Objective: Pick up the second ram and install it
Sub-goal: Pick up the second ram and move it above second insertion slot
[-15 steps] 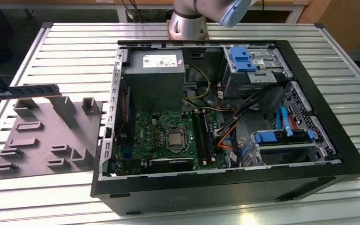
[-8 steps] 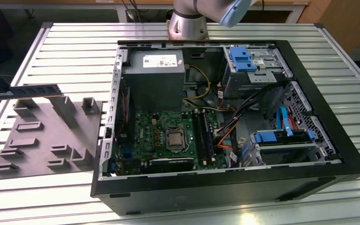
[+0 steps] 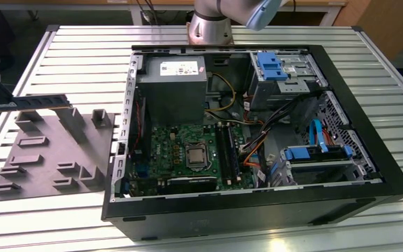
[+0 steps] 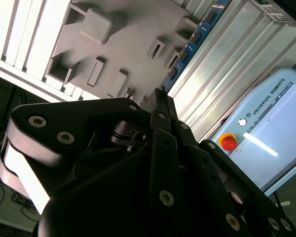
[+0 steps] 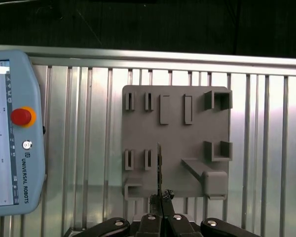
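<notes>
Gripper (image 5: 161, 199) is positioned over the grey fixture plate (image 3: 51, 165) at the exterior view's left edge. The jaws are closed on the middle of the second ram (image 3: 40, 101), and the stick is held level and on edge above the plate. In the first wrist view it appears edge-on over the plate's middle. The open computer case (image 3: 390, 184) lies well apart toward the exterior view's right, with its motherboard (image 3: 170, 149) exposed. A teach pendant (image 5: 15, 163) rests on the slatted surface (image 3: 75, 47) beside the plate.
</notes>
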Robot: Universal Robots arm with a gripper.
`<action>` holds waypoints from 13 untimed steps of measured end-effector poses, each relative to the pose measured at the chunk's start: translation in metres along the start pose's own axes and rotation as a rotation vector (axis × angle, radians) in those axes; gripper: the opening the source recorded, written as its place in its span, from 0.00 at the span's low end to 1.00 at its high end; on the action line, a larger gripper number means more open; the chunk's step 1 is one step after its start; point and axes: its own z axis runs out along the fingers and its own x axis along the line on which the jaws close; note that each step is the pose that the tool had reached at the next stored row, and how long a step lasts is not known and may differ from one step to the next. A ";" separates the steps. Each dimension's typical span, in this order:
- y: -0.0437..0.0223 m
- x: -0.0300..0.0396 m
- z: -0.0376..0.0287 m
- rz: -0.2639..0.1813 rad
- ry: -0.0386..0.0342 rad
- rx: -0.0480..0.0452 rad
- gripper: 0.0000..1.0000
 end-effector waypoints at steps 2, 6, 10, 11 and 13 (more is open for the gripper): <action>-0.0004 0.0000 0.0000 0.000 0.0001 0.0000 0.11; -0.0019 0.0000 0.0000 0.000 0.0000 0.0000 0.11; -0.0028 0.0001 0.0000 0.000 0.0000 -0.0001 0.11; -0.0031 0.0001 -0.0001 0.000 0.0001 -0.0001 0.11; -0.0036 0.0001 -0.0001 0.000 0.0001 -0.0001 0.11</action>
